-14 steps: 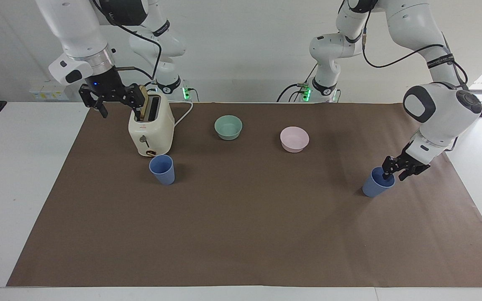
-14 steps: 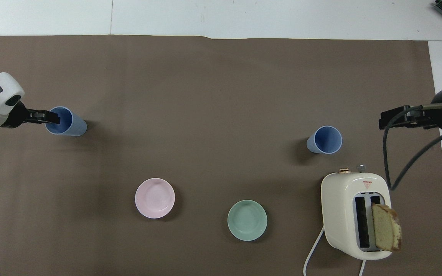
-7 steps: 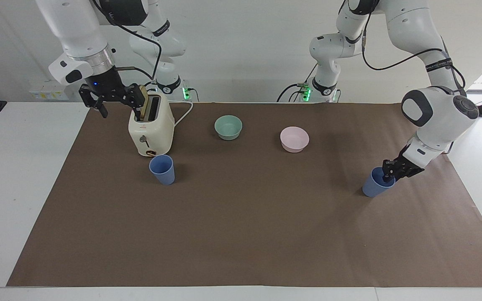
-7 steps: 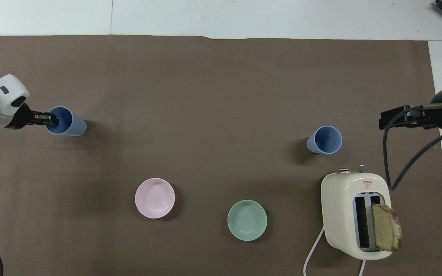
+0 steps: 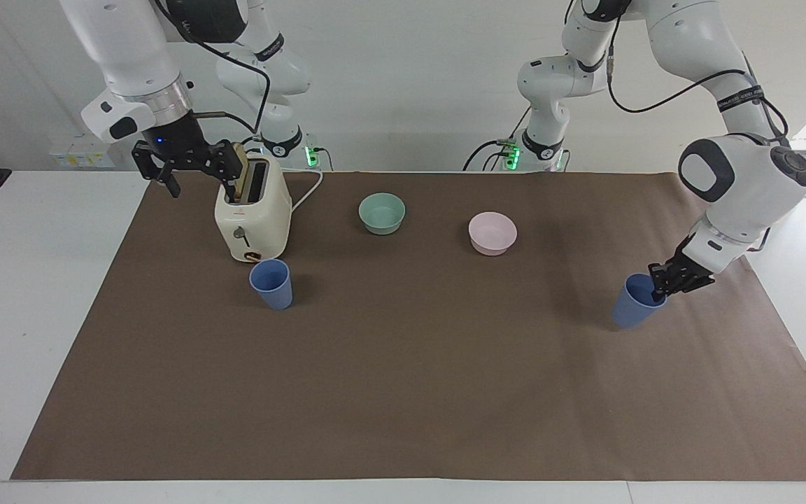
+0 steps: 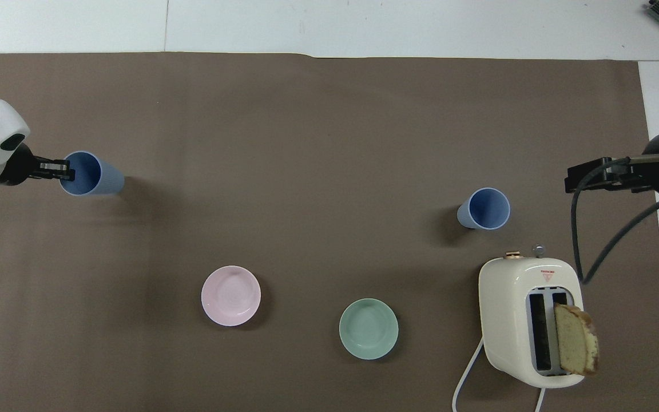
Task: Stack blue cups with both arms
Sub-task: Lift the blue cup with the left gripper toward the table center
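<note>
Lifting cleanly is what the step in hand calls for, by my reading: one cup is gripped and has to travel to the other.

Nearest the robots stands the toaster [image 5: 252,217], a bread slice [image 6: 575,340] sticking out of one slot. The right hand [image 5: 186,164] hangs with its jaws spread wide and holding nothing, well above the toaster's top and over the edge of the brown mat [image 5: 403,392] on the toaster's right-arm side; that arm waits. The teal bowl [image 5: 382,212] sits beside the toaster toward the left arm's end, and the pink bowl [image 5: 492,232] is past it the same way.

Just farther from the robots than the toaster, almost touching its front, the free cup [image 5: 271,283] stands upright with its mouth up. Well apart from the toaster, at the left arm's end of the table [image 5: 39,315], the left hand [image 5: 662,287] is pinched tight on the rim of the held cup [image 5: 635,302], seemingly one finger inside and one outside. That cup leans, its mouth tipped toward the hand; I cannot tell whether its base is clear of the mat.

A rim pinch on a light tapered cup can let it swing, so raise it straight, level it before crossing, and pass above both bowls. Bring it mouth up over the free cup and lower it centred. The toaster crowds that cup, so the right hand could steady it first.
</note>
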`<state>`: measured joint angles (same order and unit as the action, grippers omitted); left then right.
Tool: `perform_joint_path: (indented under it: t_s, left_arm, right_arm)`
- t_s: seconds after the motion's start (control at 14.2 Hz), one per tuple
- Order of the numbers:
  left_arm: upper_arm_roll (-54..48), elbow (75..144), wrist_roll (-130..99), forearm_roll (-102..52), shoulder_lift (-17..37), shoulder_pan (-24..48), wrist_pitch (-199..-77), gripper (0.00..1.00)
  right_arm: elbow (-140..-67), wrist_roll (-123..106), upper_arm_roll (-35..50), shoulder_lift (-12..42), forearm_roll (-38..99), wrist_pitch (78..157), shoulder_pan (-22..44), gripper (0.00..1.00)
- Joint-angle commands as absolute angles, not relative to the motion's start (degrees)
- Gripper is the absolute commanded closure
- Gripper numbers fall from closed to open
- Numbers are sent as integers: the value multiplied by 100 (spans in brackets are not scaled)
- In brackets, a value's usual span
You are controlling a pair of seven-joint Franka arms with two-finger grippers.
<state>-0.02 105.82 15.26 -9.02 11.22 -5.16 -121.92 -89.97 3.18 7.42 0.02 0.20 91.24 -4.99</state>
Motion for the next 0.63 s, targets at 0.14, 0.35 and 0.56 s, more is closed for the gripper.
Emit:
perform_joint_path:
  t_s: [0.14,0.35,0.56]
  left_arm:
    - [18,10476,74,-941,809,454,-12049,100]
    - [9,10494,-840,-547,843,1175,-12137,100]
    - [-9,10564,-1686,-360,931,1765,-12461,100]
  right_arm:
    - [-9149,176,800,-132,26,9211,-606,0]
    - [-9150,176,800,-123,18,9211,-606,0]
    - [-9149,176,800,-132,26,9211,-606,0]
